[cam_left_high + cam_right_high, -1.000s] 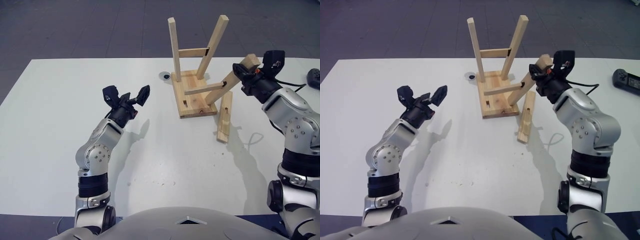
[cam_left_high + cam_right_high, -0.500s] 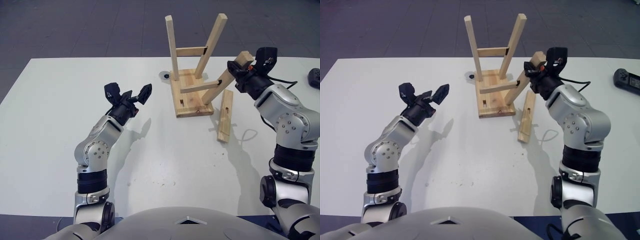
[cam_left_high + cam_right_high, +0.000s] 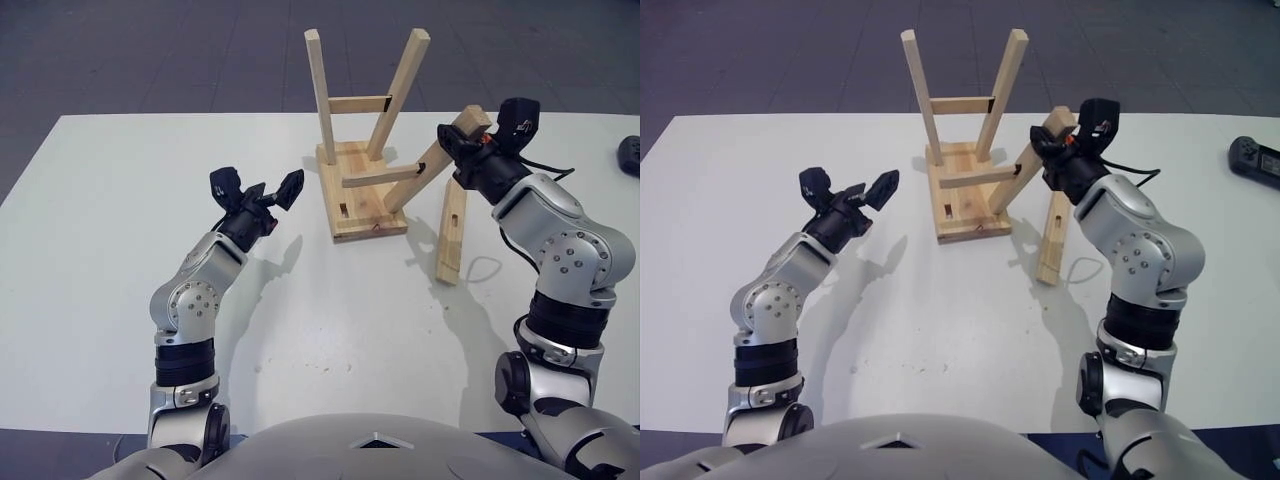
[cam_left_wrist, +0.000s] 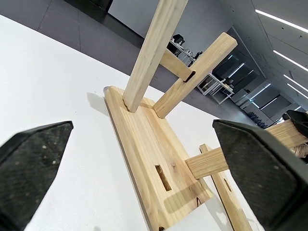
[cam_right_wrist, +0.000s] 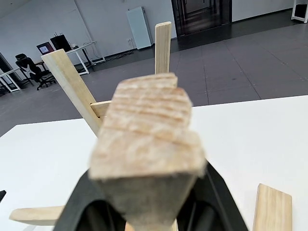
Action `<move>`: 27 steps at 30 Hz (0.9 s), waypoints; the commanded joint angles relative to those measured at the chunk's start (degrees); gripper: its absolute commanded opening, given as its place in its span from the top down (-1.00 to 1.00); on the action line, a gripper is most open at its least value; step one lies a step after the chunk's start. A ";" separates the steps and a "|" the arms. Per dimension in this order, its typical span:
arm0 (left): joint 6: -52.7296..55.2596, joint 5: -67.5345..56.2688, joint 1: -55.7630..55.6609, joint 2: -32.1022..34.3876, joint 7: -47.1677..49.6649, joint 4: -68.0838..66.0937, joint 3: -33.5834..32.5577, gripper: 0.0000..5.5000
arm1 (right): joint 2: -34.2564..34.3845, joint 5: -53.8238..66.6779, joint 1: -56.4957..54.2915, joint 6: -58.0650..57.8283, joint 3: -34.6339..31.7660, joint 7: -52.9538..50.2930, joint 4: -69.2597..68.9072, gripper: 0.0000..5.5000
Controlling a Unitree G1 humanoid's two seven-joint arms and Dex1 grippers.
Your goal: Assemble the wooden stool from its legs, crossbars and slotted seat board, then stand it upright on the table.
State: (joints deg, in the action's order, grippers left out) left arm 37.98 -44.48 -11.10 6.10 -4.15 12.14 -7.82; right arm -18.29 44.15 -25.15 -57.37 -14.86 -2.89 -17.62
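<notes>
The slotted seat board (image 3: 362, 207) lies on the white table (image 3: 120, 220), slightly tilted, with two legs (image 3: 322, 90) standing up from it, joined by a crossbar (image 3: 358, 104). A third leg (image 3: 440, 165) leans against the board's right side with a crossbar (image 3: 385, 178) plugged into it. My right gripper (image 3: 470, 148) is shut on that leg's upper end (image 5: 144, 139). A fourth leg (image 3: 451, 235) lies loose on the table to the right. My left gripper (image 3: 256, 188) hovers open left of the board (image 4: 149, 144), holding nothing.
A black controller (image 3: 1252, 158) rests at the table's far right edge. The looped shadow of my right gripper's cable (image 3: 488, 268) falls on the table by the loose leg. Wide bare table surface lies in front and to the left.
My right gripper has moved left with the leaning leg, and the seat board with its upright legs has slid left too. The loose leg stays put. The left gripper has barely shifted.
</notes>
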 commanded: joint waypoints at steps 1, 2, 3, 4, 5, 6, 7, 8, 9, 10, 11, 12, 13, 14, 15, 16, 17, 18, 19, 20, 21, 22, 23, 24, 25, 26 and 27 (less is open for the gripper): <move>0.80 1.85 -1.79 1.08 -0.69 -1.14 0.14 -0.96 | 2.87 4.54 7.83 -12.25 1.61 1.14 3.13 0.41; 0.87 1.81 -1.85 1.08 -0.83 -1.23 0.18 -0.96 | 2.88 5.07 7.12 -11.49 0.57 1.26 2.62 0.36; 1.02 1.78 -1.89 1.06 -1.02 -1.29 0.18 -0.96 | 3.01 5.56 6.48 -10.67 -0.49 1.39 2.16 0.27; 1.07 1.84 -1.65 1.05 -1.15 -1.14 0.07 -0.96 | 3.52 6.47 5.27 -9.18 -1.83 1.74 2.19 0.22; 1.14 1.84 -1.48 1.00 -1.28 -1.03 -0.06 -0.96 | 3.97 7.37 4.23 -7.87 -3.15 2.08 2.30 0.16; 1.23 1.86 -1.37 0.96 -1.45 -0.96 -0.16 -0.96 | 4.25 8.65 3.30 -6.99 -4.53 2.57 2.44 0.09; 1.33 1.82 -1.30 0.92 -1.67 -0.93 -0.24 -0.96 | 4.32 10.02 2.34 -6.46 -5.98 2.96 2.43 0.04; 1.47 1.75 -1.28 0.86 -1.84 -0.95 -0.30 -0.96 | 4.28 11.06 1.56 -6.15 -7.13 3.19 2.36 -0.03; 1.60 1.84 -1.20 0.93 -2.03 -0.96 -0.26 -0.96 | 4.17 12.15 0.72 -5.87 -8.15 3.39 2.28 -0.07; 1.66 1.95 -1.10 0.95 -2.18 -0.97 -0.25 -0.96 | 4.16 13.09 -0.03 -5.50 -8.97 3.30 2.29 -0.13; 1.70 2.00 -0.96 0.95 -2.33 -1.02 -0.29 -0.96 | 4.25 14.21 -0.91 -5.32 -9.73 2.96 2.15 -0.21; 1.70 2.08 -0.84 0.93 -2.44 -1.09 -0.32 -0.96 | 4.19 15.07 -1.54 -5.15 -10.07 2.76 1.99 -0.26; 1.71 2.14 -0.76 0.88 -2.49 -1.15 -0.36 -0.96 | 4.24 15.64 -2.04 -5.01 -10.27 2.33 1.87 -0.33; 1.68 2.24 -0.72 0.83 -2.57 -1.26 -0.38 -0.96 | 4.40 16.25 -2.55 -4.68 -10.37 2.05 1.88 -0.36; 1.67 2.29 -0.71 0.77 -2.60 -1.31 -0.38 -0.96 | 4.42 16.44 -2.99 -4.08 -10.26 2.04 1.71 -0.44; 1.65 2.35 -0.71 0.72 -2.63 -1.34 -0.38 -0.96 | 4.53 16.70 -3.50 -3.43 -10.31 1.78 1.62 -0.47; 1.57 2.48 -0.71 0.74 -2.67 -1.32 -0.35 -0.96 | 4.55 16.77 -3.96 -2.54 -10.31 1.78 1.52 -0.55; 1.51 2.40 -0.63 0.81 -3.02 -1.02 -0.24 -0.96 | 4.35 16.51 -4.06 -1.30 -10.25 1.96 1.12 -0.61; 1.67 2.00 -0.41 1.47 -4.20 -0.18 -0.04 -0.96 | 4.47 16.46 -4.11 -0.03 -10.53 1.86 0.92 -0.64; 1.76 1.86 -0.20 2.33 -5.49 0.49 0.24 -0.96 | 4.29 15.70 -3.90 1.17 -10.53 1.98 0.81 -0.68; 1.80 1.73 0.05 3.46 -7.42 1.22 0.63 -0.96 | 4.06 14.95 -3.44 2.16 -10.38 2.04 0.93 -0.75; 1.92 1.67 0.21 4.59 -9.31 1.89 1.07 -0.96 | 4.11 15.09 -3.06 2.60 -10.46 1.91 1.20 -0.80; 1.83 1.89 0.27 5.82 -11.66 2.50 1.88 -0.96 | 3.99 15.15 -2.41 3.13 -10.46 1.87 1.01 -0.86; 1.55 2.42 0.34 7.38 -14.53 3.28 3.24 -0.96 | 3.96 15.31 -1.85 3.41 -10.45 1.72 0.80 -0.92; 1.13 3.45 0.38 9.32 -17.78 4.04 5.28 -0.96 | 3.96 15.25 -1.28 3.73 -10.30 1.65 0.60 -0.96; 0.44 4.98 0.34 11.17 -20.60 4.43 7.34 -0.96 | 4.00 15.23 -0.86 4.00 -10.16 1.47 0.49 -0.96; -0.87 7.33 0.16 12.95 -22.87 4.34 9.50 -0.96 | 3.99 15.24 -0.54 4.20 -10.02 1.45 0.47 -0.96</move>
State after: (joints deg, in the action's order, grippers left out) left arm 38.70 -40.97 -10.90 15.48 -22.32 15.64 -2.53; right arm -13.95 59.63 -26.93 -53.64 -24.91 -0.80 -16.71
